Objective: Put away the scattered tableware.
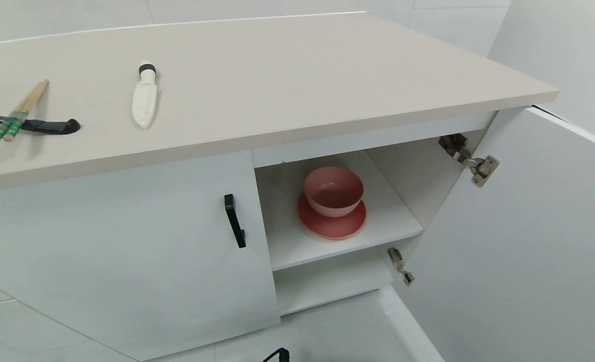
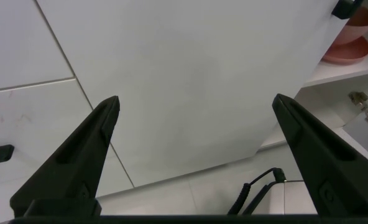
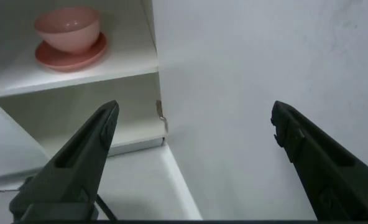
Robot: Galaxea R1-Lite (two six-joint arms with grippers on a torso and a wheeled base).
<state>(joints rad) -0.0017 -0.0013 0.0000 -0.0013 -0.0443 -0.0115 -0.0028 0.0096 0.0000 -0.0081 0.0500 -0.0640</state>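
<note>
Wooden green-banded chopsticks (image 1: 18, 111) and a white sheathed knife (image 1: 144, 98) lie on our beige countertop (image 1: 327, 75); a pink plastic bowl (image 1: 333, 190) sits on a red plate (image 1: 332, 227) in the white cupboard (image 1: 413, 176). Our left gripper (image 2: 195, 102) and right gripper (image 3: 194, 107) are raised, fingers spread. We risk rolling the chopsticks off the black handle (image 1: 51, 126) beneath them.

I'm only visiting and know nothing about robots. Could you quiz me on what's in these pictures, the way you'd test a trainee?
1. True or false: the pink bowl sits on the red plate inside the cabinet.
2. Which of these lies on the countertop? A) chopsticks B) a mug C) a fork
3. Fill in: the left hand and the right hand are both ____.

Key: 1 true; 2 A; 3 open.
</note>
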